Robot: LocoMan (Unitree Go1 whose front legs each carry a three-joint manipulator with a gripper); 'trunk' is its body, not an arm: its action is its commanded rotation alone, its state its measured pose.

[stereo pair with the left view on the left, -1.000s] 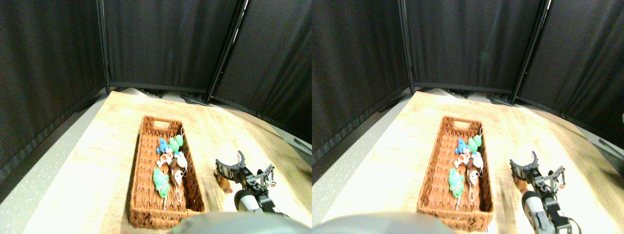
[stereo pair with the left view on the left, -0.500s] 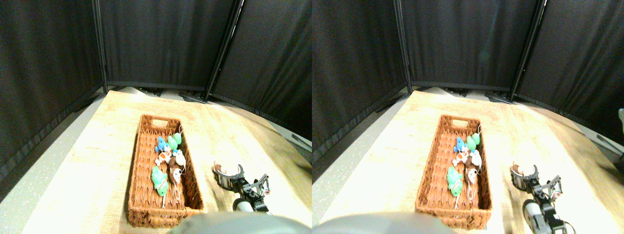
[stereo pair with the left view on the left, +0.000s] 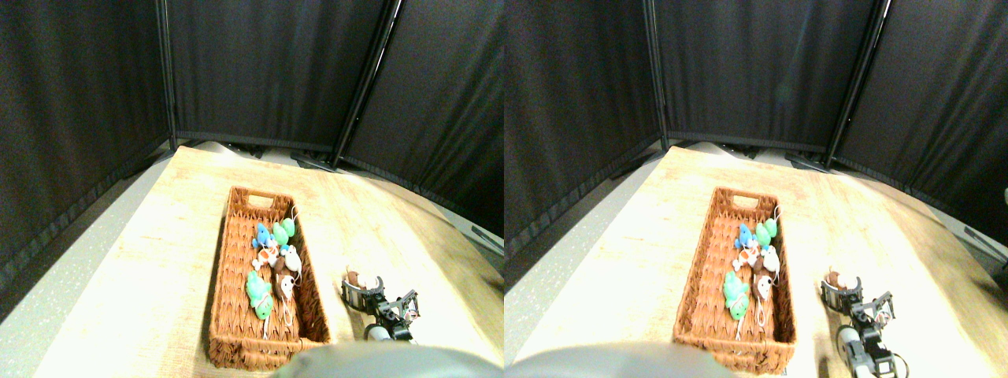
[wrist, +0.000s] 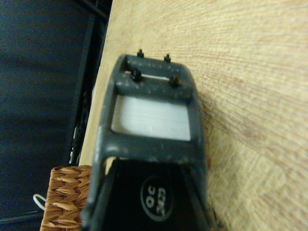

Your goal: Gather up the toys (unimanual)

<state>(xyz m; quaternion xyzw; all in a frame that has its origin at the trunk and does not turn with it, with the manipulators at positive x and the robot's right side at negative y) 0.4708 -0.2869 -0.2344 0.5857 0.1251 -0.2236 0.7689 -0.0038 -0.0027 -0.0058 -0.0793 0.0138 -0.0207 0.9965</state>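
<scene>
Several toys lie in the long wicker basket (stereo pair with the left view on the left: 236, 276): a blue one (stereo pair with the left view on the left: 261, 235), green ones (stereo pair with the left view on the left: 283, 230) (stereo pair with the left view on the left: 258, 293), a white one (stereo pair with the left view on the left: 292, 260) and a brown one (stereo pair with the left view on the left: 282, 285). One more brown toy (stereo pair with the left view on the left: 353, 277) lies on the table to the right of the basket. My right gripper (stereo pair with the left view on the left: 384, 298) sits low just behind it, jaws spread open, and the left jaw's curved tip touches or nearly touches the toy. Nothing shows between the jaws. In the wrist view the jaw frame (wrist: 151, 120) fills the middle, and the brown toy is hidden.
The light wooden table (stereo pair with the left view on the left: 157, 260) runs back to black curtain panels (stereo pair with the left view on the left: 268, 71) standing around its far and side edges. A corner of the basket (wrist: 65, 202) shows beside the jaw in the wrist view. Grey floor (stereo pair with the left view on the left: 55, 291) lies off the table's left edge.
My gripper has dropped and drawn back toward the robot. The brown toy, which was under the left jaw, now lies just beyond its tip. The toys in the basket have not moved.
</scene>
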